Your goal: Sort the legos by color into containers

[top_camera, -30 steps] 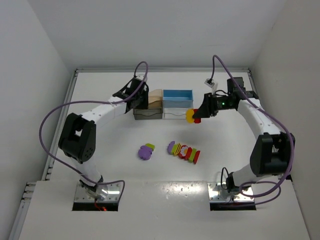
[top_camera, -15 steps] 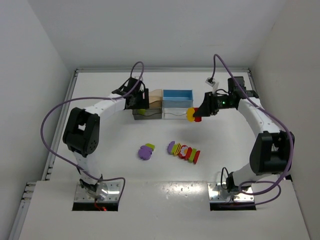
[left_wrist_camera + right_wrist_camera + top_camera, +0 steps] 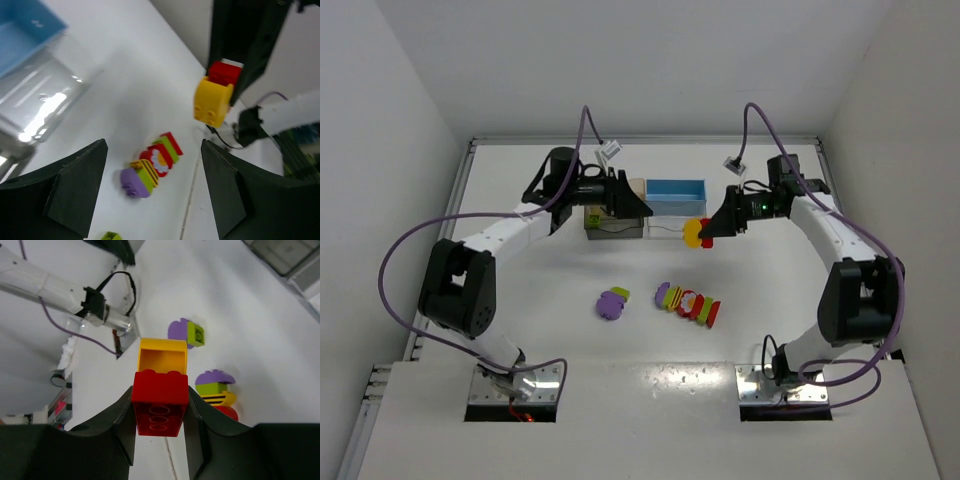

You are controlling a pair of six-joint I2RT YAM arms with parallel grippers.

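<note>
1. The right gripper (image 3: 160, 412) pinched the red brick (image 3: 160, 405) by its sides, with the yellow brick (image 3: 162, 356) stuck on its outer end.
2. The pair hung above the table (image 3: 520, 330), just beside the clear bin (image 3: 665, 228).
3. Its long axis ran out along the fingers, yellow leading.
4. The left gripper (image 3: 153, 150) stood spread and empty, facing it. It should probably grip yellow squarely and pull along that axis, splitting the colours before any drop.

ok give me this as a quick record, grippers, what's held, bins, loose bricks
left gripper: open, empty, by the bins
right gripper: shut on red brick with yellow piece stuck to it, held off the table
bins: tan bin, blue bin, dark grey bin, clear bin, grouped together
loose: row of mixed bricks; purple and green pair
</note>
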